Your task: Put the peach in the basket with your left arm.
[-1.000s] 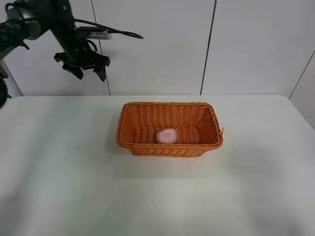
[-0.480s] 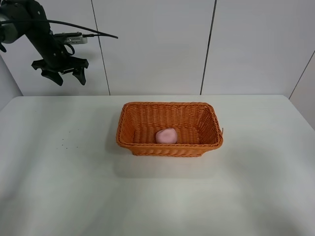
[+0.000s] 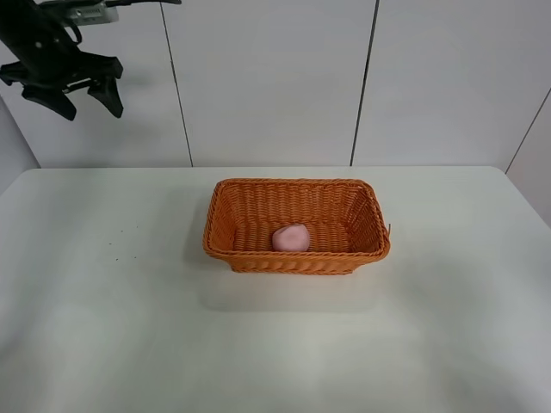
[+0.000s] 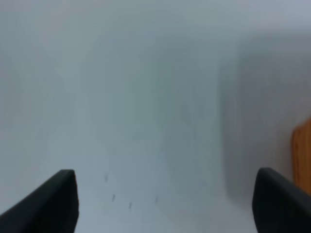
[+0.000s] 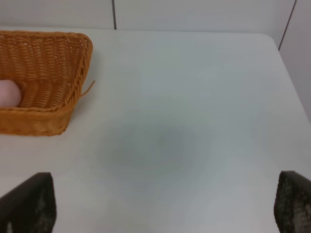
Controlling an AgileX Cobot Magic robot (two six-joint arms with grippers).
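The pale pink peach (image 3: pixel 292 238) lies inside the orange-brown wicker basket (image 3: pixel 297 191) at the middle of the white table. My left gripper (image 3: pixel 76 96) hangs open and empty high at the far left, well away from the basket. In the left wrist view its two black fingertips (image 4: pixel 53 201) stand wide apart over bare table, with an edge of the basket (image 4: pixel 302 155) at the side. In the right wrist view the basket (image 5: pixel 53 119) and part of the peach (image 5: pixel 8 93) show, and my right gripper (image 5: pixel 165 208) is open with its fingertips (image 5: pixel 30 204) far apart.
The white table (image 3: pixel 103 327) spreads around the basket. A white panelled wall (image 3: pixel 275 77) stands behind it. A few small dark specks (image 3: pixel 116 245) mark the table left of the basket.
My left arm has swung up and to the left, away from the basket, with its gripper staying open and empty. The peach and basket have not moved.
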